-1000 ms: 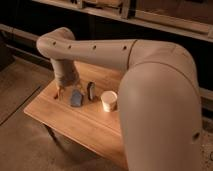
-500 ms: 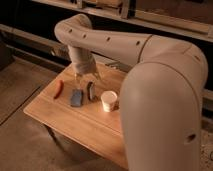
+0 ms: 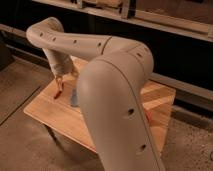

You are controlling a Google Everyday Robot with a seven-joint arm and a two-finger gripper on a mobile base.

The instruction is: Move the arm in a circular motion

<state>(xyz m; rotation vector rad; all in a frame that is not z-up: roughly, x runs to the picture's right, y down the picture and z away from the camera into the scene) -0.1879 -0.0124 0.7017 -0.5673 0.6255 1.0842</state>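
Note:
The arm [image 3: 107,75] is a thick beige-grey tube with rows of small dark holes. It fills the middle of the camera view, bends at an elbow [image 3: 45,32] at the upper left and drops toward the wooden table [image 3: 50,112]. Its small gripper [image 3: 59,83] hangs high over the table's left part, near a small red object [image 3: 59,93] in the view. The gripper points nearly straight down, its fingers part open. A blue-grey object [image 3: 74,98] lies just right of it, half hidden behind the arm's big near segment.
The table's right end [image 3: 162,102] shows past the arm. A concrete floor [image 3: 22,145] lies to the left and in front. A dark wall with a pale ledge [image 3: 175,27] runs behind the table.
The gripper has swung left, from above the blue-grey object toward the red one. The big near segment now covers the table's middle and hides the white cup.

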